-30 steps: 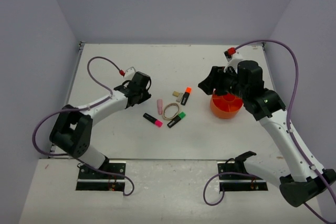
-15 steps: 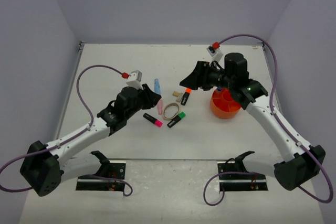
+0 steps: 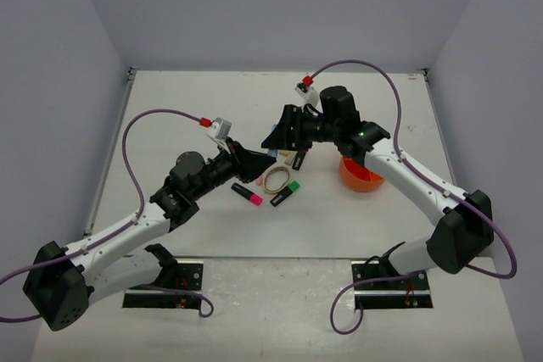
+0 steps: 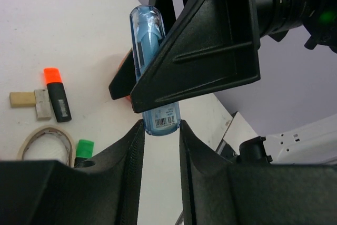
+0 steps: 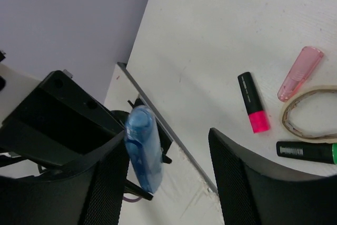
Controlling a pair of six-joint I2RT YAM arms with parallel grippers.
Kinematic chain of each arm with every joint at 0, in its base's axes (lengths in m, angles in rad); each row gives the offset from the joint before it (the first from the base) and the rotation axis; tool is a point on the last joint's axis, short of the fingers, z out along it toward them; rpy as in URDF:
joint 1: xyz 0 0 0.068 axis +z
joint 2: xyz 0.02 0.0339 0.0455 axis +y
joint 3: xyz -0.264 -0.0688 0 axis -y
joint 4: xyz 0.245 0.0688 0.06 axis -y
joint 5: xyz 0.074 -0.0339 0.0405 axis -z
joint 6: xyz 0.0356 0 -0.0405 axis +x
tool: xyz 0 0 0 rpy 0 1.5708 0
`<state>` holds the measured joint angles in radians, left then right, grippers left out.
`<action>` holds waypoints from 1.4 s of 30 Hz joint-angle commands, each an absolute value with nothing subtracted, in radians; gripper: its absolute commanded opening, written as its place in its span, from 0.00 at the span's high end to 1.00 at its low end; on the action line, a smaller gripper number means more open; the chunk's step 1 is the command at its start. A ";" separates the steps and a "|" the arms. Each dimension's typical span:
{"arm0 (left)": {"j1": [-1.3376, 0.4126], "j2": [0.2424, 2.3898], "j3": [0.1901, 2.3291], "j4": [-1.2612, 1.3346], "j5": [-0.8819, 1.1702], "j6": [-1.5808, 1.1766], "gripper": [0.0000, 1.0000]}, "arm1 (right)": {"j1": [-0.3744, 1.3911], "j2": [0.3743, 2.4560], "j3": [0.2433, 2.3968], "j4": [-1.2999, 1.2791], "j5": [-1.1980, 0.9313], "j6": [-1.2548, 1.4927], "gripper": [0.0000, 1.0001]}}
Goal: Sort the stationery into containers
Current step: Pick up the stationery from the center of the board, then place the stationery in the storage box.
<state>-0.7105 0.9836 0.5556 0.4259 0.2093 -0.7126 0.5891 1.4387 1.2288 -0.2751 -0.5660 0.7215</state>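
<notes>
My left gripper (image 4: 160, 127) is shut on the base of a pastel blue highlighter (image 4: 152, 72) and holds it above the table, at the middle of the top view (image 3: 271, 153). My right gripper (image 5: 167, 135) is open around the highlighter's other end (image 5: 143, 148), which lies against one finger (image 5: 108, 183); the other finger stands well apart. On the table lie a black-pink highlighter (image 3: 248, 194), a black-green one (image 3: 285, 194), a black-orange one (image 4: 57, 96), a tan roll of tape, a pastel pink highlighter (image 5: 300, 73) and a tan block (image 4: 21, 99). The orange pot (image 3: 361, 177) sits at the right, partly hidden by my right arm.
A small pale block (image 4: 42, 104) lies beside the tan block. Grey walls enclose the white table (image 3: 187, 108) on three sides. Both arms cross over the middle, above the loose stationery.
My left arm has reached right and up with the blue highlighter. My right gripper has left the orange pot, swung left and come round the highlighter's free end.
</notes>
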 commanded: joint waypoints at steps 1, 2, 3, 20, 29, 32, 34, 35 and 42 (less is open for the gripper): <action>-0.717 0.993 0.576 0.488 0.273 -0.666 1.00 | 0.601 1.431 1.301 -0.241 -0.554 0.713 0.87; -0.717 0.994 0.579 0.479 0.271 -0.660 1.00 | 0.601 1.430 1.301 -0.246 -0.546 0.709 1.00; -0.718 0.995 0.584 0.470 0.266 -0.654 1.00 | 0.601 1.424 1.297 -0.250 -0.533 0.702 1.00; -0.718 0.974 0.818 -0.261 -0.105 -0.546 0.00 | 0.173 1.198 1.113 -0.444 0.343 0.241 1.00; -0.718 0.896 0.816 -0.348 -0.130 -0.495 0.00 | 0.014 1.318 1.090 -0.387 0.154 0.123 1.00; -0.717 0.888 0.814 -0.354 -0.101 -0.471 0.00 | 0.007 1.368 1.084 -0.410 0.202 0.108 1.00; -0.716 0.888 0.811 -0.352 -0.084 -0.465 0.00 | 0.006 1.393 1.091 -0.420 0.144 0.111 1.00; -0.716 0.888 0.811 -0.350 -0.079 -0.464 0.00 | 0.007 1.401 1.091 -0.426 0.132 0.115 1.00; -0.718 0.878 0.810 -0.334 -0.053 -0.459 0.00 | 0.008 1.438 1.093 -0.444 0.152 0.129 0.93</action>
<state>-0.7158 0.8968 0.8200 -0.3397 -0.0817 -0.4971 0.0104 1.4265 1.0859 -0.4406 0.1578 0.1371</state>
